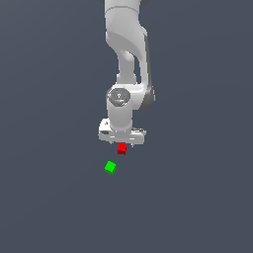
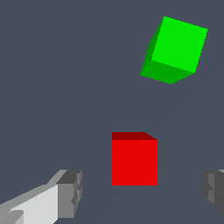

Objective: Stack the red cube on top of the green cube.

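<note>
Red plain cube [image 2: 134, 162] sits between my white gripper's [image 2: 140, 192] grey pads [image 2: 70, 194], jaws spread wide, clear gaps either side, nothing gripped. Bright-green plain cube [image 1: 110, 167] lies apart, lower left of it in the exterior view, on flat slate-grey floor [image 1: 197, 197].

Red cube [image 1: 122, 148]: tiny, plain bright red, flat on the table, squarely aligned in the wrist view [image 2: 134, 160], side face darker. Lies between the open fingers, touching neither.

Green cube [image 1: 110, 167]: same size, plain bright green, also flat on the table, turned at an angle to the red one [image 2: 175, 49]. Sits near the red cube, apart from it, toward the exterior view's left and nearer the camera.
</note>
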Robot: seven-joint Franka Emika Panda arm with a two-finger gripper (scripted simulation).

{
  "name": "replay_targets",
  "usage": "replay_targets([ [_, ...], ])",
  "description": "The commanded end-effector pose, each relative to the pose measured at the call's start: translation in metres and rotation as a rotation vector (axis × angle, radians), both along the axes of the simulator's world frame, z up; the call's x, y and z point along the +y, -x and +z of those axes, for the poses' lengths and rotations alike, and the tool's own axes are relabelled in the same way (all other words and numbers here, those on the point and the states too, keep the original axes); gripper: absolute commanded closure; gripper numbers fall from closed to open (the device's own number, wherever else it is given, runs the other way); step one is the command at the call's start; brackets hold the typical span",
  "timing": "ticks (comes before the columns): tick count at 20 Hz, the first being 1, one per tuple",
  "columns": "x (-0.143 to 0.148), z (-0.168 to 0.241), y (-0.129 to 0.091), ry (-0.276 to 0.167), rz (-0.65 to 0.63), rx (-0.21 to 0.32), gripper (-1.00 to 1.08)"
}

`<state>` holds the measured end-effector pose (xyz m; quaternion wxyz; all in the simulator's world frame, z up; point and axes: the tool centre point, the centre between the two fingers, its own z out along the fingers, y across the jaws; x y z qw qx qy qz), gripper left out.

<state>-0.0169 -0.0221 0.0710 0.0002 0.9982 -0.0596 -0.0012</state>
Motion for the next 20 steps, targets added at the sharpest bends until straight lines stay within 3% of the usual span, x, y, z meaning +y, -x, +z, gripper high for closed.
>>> replay_targets([
  [1, 0.0, -0.001, 0.0, 0.0, 0.0, -0.001, -0.92],
  [17, 0.0, -0.051, -0.001, 0.0, -0.001, -0.002, -0.92],
  [18, 0.0, -0.051, -0.001, 0.0, -0.001, -0.002, 1.08],
  [20, 0.0, -0.051, -0.001, 0.0, -0.001, -0.002, 1.08],
])
